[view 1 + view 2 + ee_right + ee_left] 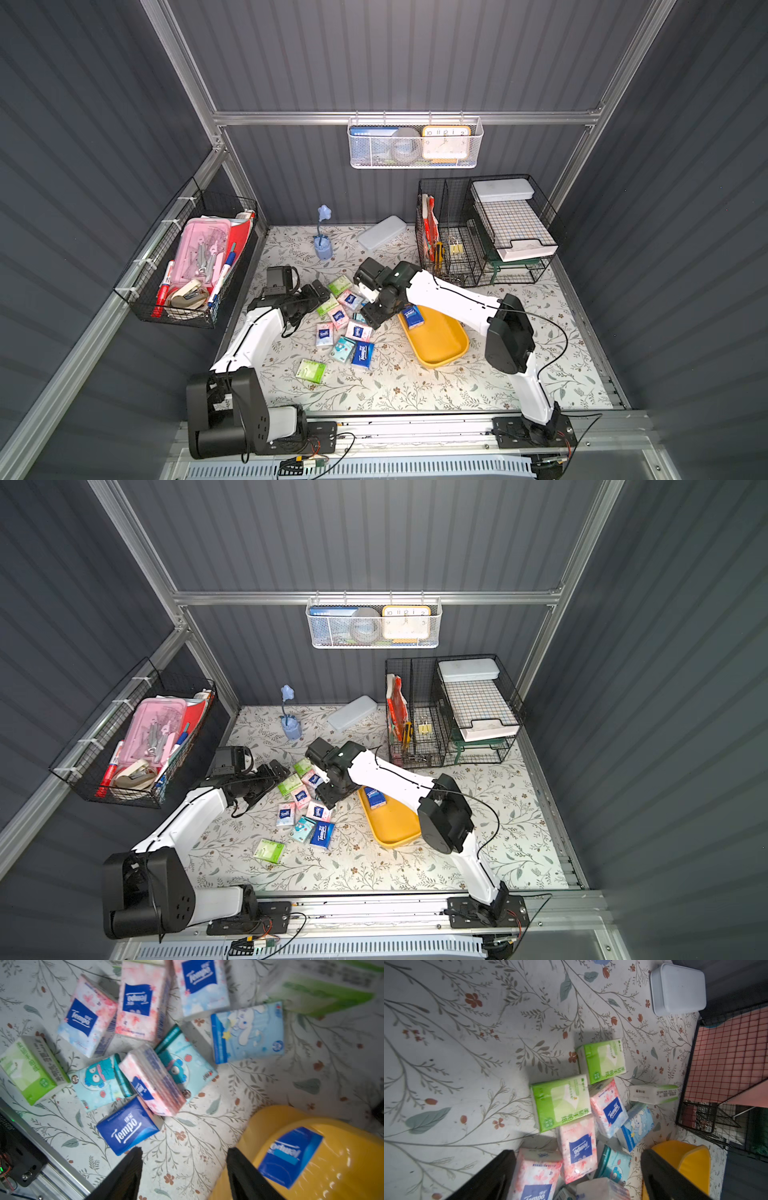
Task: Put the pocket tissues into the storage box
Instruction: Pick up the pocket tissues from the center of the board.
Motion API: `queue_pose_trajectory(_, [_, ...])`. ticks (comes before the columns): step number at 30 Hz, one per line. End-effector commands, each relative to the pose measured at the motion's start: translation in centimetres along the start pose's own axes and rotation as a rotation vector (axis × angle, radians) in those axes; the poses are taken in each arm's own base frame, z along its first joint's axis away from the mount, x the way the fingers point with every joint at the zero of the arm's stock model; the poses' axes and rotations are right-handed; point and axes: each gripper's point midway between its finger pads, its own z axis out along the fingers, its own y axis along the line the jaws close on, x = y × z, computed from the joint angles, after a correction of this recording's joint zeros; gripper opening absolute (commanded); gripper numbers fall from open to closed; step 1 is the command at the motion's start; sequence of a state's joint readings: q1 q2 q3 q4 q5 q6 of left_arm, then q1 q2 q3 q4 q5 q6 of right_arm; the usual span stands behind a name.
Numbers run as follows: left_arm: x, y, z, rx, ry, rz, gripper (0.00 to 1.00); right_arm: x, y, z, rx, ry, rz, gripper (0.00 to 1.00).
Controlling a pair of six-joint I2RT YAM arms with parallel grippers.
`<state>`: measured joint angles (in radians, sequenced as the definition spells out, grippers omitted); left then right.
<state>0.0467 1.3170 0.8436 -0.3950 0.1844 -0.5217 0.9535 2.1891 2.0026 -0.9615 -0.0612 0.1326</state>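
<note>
Several pocket tissues (347, 320) in green, pink, pale blue and dark blue lie in a loose heap mid-table, and one green packet (311, 370) lies apart nearer the front. The yellow storage box (440, 349) sits just right of the heap and holds one dark blue packet (288, 1155), seen in both top views. My left gripper (577, 1155) hovers open over the heap's left side, above pink packets (576, 1151). My right gripper (185, 1149) is open over bare table between a dark blue packet (128, 1126) and the box rim (253, 1126), with nothing between its fingers.
A grey-white pencil case (382, 232) and a blue flower holder (323, 245) stand at the back. A black wire organiser (486, 232) fills the back right corner. A black wire basket (187, 266) hangs on the left wall, and a white mesh basket (415, 143) on the rear rail.
</note>
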Motion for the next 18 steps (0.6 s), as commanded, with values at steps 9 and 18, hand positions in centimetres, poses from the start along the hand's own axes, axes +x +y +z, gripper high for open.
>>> queue_pose_trajectory(9, [0.8, 1.7, -1.7, -0.077, -0.013, -0.030, 0.99, -1.1, 1.0, 4.3, -0.036, 0.018, -0.049, 0.70])
queue_pose_trajectory(18, [-0.3, 0.7, -2.5, -0.051, -0.037, -0.019, 0.99, -1.0, 1.6, 6.1, -0.068, 0.026, -0.050, 0.70])
